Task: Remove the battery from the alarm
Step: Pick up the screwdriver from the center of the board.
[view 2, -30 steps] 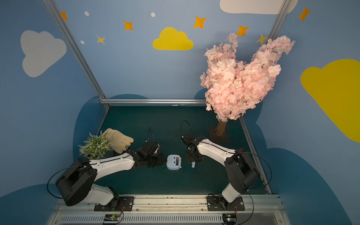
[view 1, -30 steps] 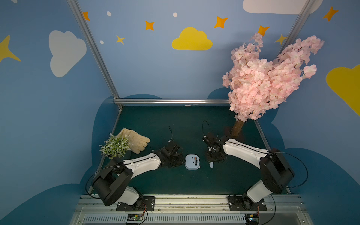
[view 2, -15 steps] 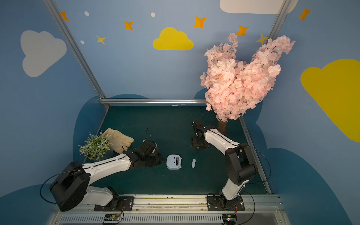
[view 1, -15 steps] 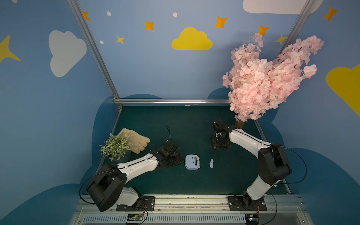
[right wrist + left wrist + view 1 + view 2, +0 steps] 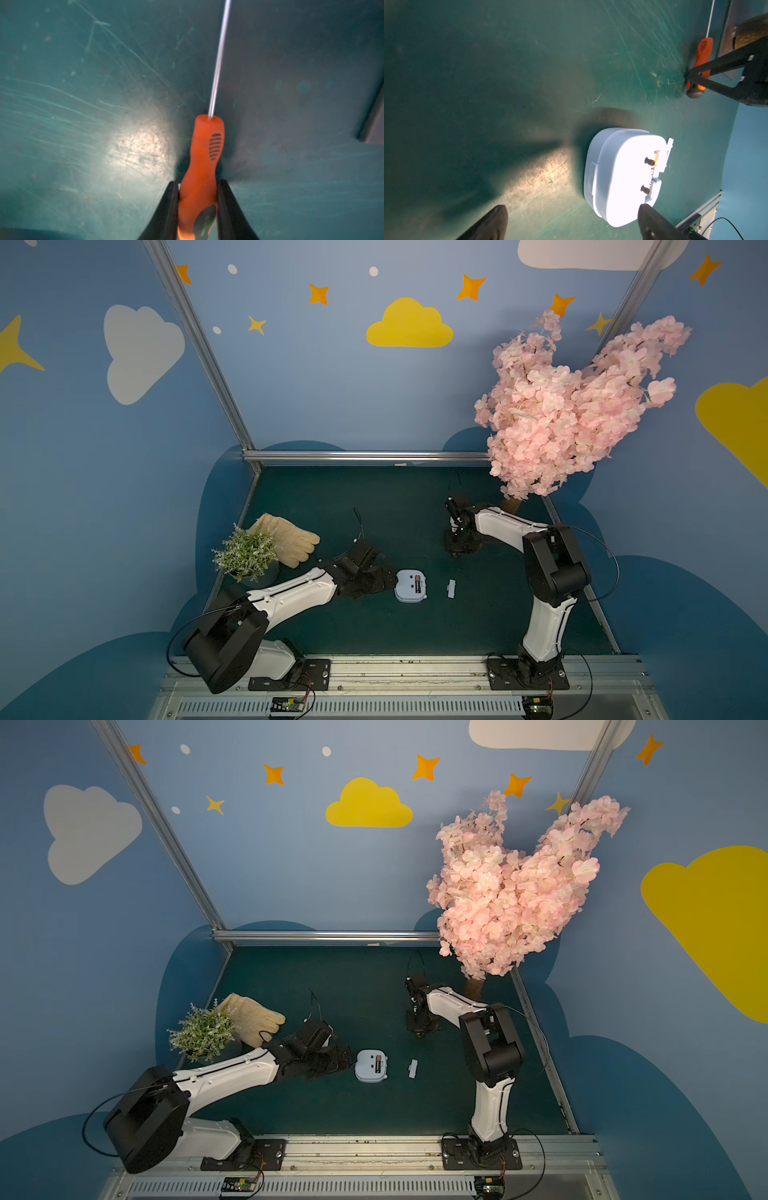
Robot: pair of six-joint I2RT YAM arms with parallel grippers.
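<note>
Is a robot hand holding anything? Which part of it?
The right gripper pinches the orange screwdriver by the back end of its handle. The left gripper is open, holding nothing.

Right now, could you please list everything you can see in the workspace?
alarm: 1, pale blue, face down mid-mat
battery: 1, dark with copper end, in alarm's open back
cover: 1, pale, beside alarm
screwdriver: 1, orange handle, near tree trunk
glove: 1, cream, mat's left
plant: 1, green, by glove
tree: 1, pink, far right corner
mat: 1, dark green, underneath
left gripper: 1, black, open beside alarm
right gripper: 1, black, shut on screwdriver
</note>
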